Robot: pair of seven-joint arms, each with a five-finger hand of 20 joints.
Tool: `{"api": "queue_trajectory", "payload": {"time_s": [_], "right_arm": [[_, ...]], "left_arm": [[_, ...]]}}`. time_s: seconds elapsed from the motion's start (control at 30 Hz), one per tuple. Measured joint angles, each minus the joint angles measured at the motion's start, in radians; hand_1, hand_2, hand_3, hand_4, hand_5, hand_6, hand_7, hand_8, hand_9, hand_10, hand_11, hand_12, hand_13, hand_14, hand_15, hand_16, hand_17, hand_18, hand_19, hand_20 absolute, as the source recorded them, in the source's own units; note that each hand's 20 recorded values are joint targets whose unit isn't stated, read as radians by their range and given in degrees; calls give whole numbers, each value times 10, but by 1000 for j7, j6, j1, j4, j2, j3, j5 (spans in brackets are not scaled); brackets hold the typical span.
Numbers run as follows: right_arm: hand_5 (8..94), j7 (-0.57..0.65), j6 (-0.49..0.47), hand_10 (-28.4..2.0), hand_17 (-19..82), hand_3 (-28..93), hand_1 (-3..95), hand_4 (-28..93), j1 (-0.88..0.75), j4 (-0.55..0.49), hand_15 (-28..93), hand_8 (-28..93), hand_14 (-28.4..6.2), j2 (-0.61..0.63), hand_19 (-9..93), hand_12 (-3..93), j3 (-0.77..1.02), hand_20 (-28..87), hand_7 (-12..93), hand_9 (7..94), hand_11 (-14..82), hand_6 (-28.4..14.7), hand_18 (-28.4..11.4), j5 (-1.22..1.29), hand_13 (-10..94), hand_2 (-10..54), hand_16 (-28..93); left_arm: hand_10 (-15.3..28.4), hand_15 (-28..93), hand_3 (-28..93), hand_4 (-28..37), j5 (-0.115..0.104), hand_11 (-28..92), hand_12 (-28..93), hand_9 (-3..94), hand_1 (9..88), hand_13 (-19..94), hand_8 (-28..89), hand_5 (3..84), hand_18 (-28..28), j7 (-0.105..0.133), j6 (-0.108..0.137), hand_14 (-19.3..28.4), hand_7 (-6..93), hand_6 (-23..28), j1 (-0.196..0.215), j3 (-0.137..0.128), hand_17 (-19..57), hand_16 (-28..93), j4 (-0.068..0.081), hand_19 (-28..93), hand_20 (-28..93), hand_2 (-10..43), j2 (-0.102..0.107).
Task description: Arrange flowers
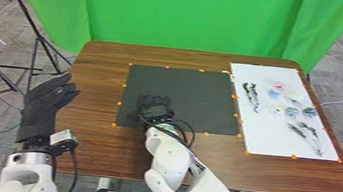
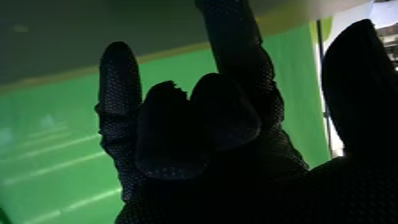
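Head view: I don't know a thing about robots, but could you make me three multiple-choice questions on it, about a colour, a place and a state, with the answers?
1. What colour is the cloth behind the table?
A. Red
B. Green
C. White

2. Where is the right hand?
A. Over the dark mat
B. At the table's far right corner
C. Under the table

3. How are the stems?
A. Standing in a vase
B. Gripped by the right hand
C. Lying on the white sheet

Answers:
1. B: bright green hangs beyond the far edge.
2. A: the black glove covers part of the mat's near half.
3. C: they lie on the sheet beside the flower heads.
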Motion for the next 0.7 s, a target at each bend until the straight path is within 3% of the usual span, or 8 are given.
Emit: {"api": "queue_trajectory", "payload": {"time_s": [0.27, 0.4, 0.7], "right_arm": [[786, 48, 36, -162, 236, 727, 184, -194, 68, 4, 889, -73, -178, 48, 831, 432, -32, 166, 227, 786, 740, -93, -284, 40, 761, 69, 354], [752, 46, 57, -188, 212, 728, 170, -192, 71, -22, 879, -81, -196, 71, 793, 398, -33, 163, 233, 750, 717, -93, -284, 69, 717, 87, 336], [710, -13, 94, -206, 155, 739, 153, -185, 67, -201, 873, -91, -226, 183, 740, 363, -18, 162, 243, 677, 695, -92, -284, 185, 634, 117, 309]], "left_arm": [[206, 676, 799, -126, 6, 438, 64, 354, 313, 256, -112, 437, 227, -6, -2, 273, 171, 125, 24, -23, -75, -186, -9, 600, 104, 3, -12], [205, 675, 797, -128, -2, 437, 64, 353, 314, 254, -111, 436, 226, 8, 1, 272, 170, 126, 46, -34, -76, -186, -18, 598, 104, 2, -10], [205, 673, 797, -133, -24, 436, 65, 352, 311, 251, -110, 434, 226, 50, 6, 271, 169, 125, 125, -98, -77, -186, -35, 596, 105, -3, -12]]}}
